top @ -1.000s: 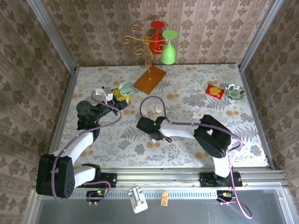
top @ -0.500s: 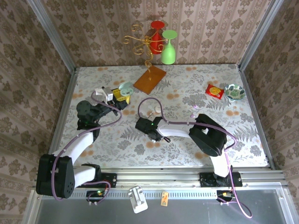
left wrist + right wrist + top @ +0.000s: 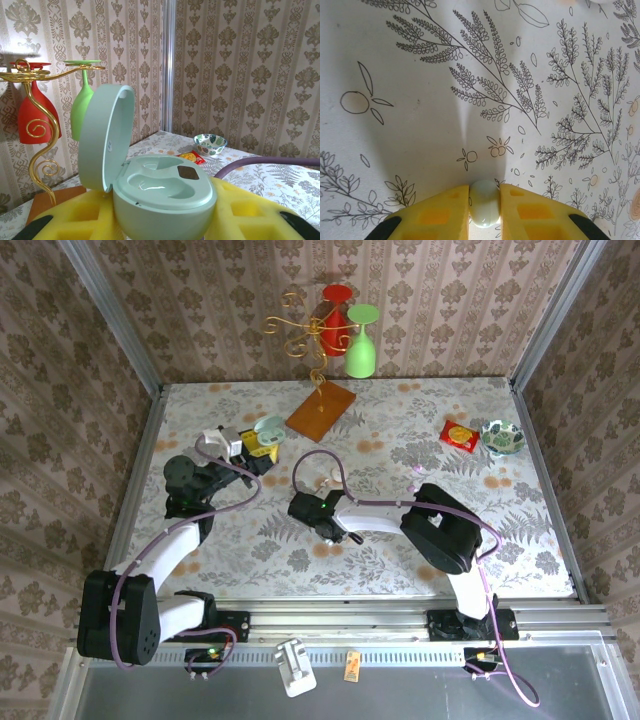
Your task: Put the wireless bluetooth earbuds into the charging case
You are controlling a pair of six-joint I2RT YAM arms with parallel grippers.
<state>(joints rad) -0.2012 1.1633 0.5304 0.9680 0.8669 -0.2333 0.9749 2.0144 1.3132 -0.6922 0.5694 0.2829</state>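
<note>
One pale earbud [image 3: 484, 206] sits pinched between the yellow pads [image 3: 440, 212] of the right end effector [image 3: 484, 194], which is clenched on it low over the floral worktop [image 3: 420, 100], near the middle in the overhead view. Whether it touches the surface cannot be told. Far left on the worktop, the left end effector [image 3: 162, 222] grasps the mint-green charging case [image 3: 165, 192] by its base, upright, lid [image 3: 102, 140] swung open to the back, wells facing up.
</note>
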